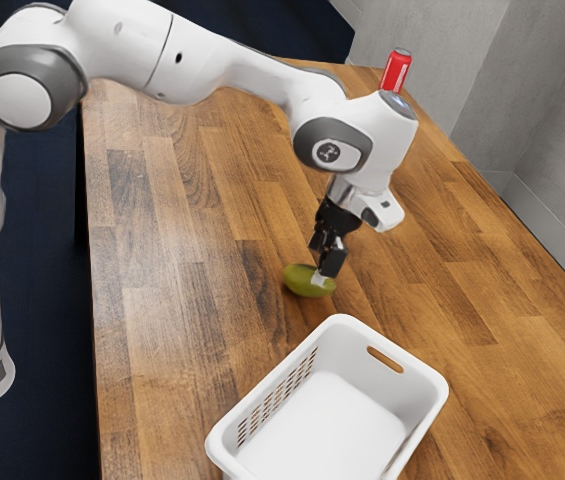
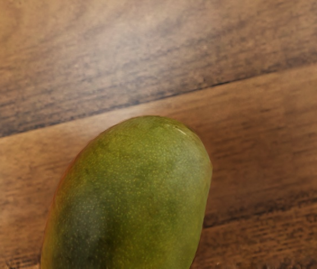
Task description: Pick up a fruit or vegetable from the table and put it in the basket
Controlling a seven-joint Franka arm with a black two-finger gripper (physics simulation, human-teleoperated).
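On the wooden tabletop point(image 1: 192, 300), the green mango point(image 1: 299, 282) lies near the white basket point(image 1: 352, 345), mostly to the exterior view's left of my jaws; spread or pinching, I cannot tell.

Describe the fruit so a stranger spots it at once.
Find the white basket on the wooden table. Beyond its far end, right at the gripper, lies an oval fruit. It is green and smooth, unlike the upright red can.
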